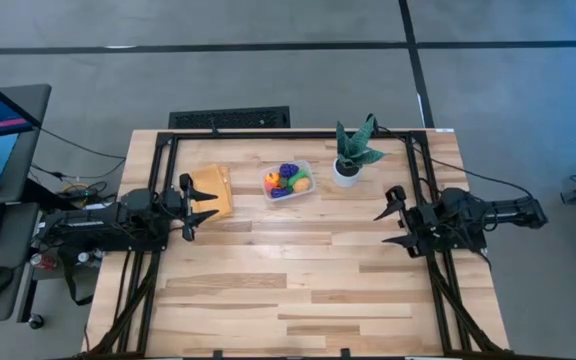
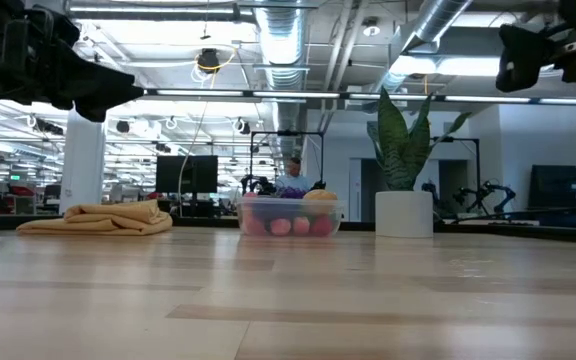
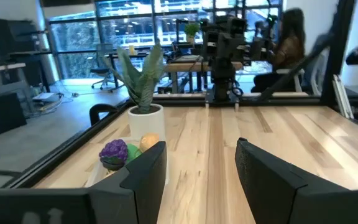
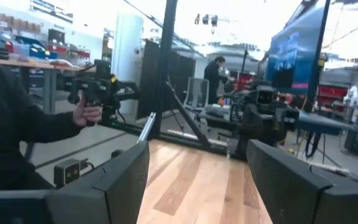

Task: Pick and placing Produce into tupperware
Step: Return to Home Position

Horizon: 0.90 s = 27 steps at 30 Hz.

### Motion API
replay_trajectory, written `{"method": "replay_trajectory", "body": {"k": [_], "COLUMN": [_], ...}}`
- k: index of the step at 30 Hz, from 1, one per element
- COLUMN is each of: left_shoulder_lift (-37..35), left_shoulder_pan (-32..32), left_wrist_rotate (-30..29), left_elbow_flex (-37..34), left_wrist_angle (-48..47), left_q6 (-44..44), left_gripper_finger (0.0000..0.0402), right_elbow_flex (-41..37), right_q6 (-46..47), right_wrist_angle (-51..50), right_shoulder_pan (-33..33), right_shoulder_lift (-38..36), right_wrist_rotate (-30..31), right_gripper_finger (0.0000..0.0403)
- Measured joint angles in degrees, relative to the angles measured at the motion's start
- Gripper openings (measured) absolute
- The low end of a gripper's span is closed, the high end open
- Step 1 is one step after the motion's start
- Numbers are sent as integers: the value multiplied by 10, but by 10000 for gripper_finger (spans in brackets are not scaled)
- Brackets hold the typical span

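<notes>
The tupperware (image 1: 307, 170) sits toward the far edge of the surface (image 1: 298, 285), between the folded cloth (image 1: 214, 190) and the potted plant (image 1: 352, 155). Its long axis runs roughly from arm to arm, and the produce (image 1: 288, 181) is heaped inside. The left pincer (image 1: 194, 208) hangs at the left side, spread and empty, the cloth just beside it. The right pincer (image 1: 394, 216) is likewise spread and empty at the right side, about as far from the tub. Bare wood lies between them, so homing likely needs no detour.

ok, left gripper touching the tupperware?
Apart. High view shows bare tabletop between the left gripper and the tupperware.
</notes>
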Motion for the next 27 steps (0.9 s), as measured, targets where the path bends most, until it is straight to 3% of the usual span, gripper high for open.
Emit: {"method": "replay_trajectory", "body": {"k": [17,27], "left_shoulder_lift": [0,0], "left_shoulder_pan": [-1,-27], "left_wrist_rotate": [64,57], "left_elbow_flex": [0,0], "left_wrist_angle": [-1,0], "left_q6": [26,5], "left_gripper_finger": [182,182], "right_elbow_flex": [0,0], "right_q6": [55,60], "right_wrist_angle": [-55,-59], "right_shoulder_pan": [-30,-31], "right_shoulder_lift": [0,0], "right_wrist_rotate": [2,1], "right_gripper_finger": [265,265]}}
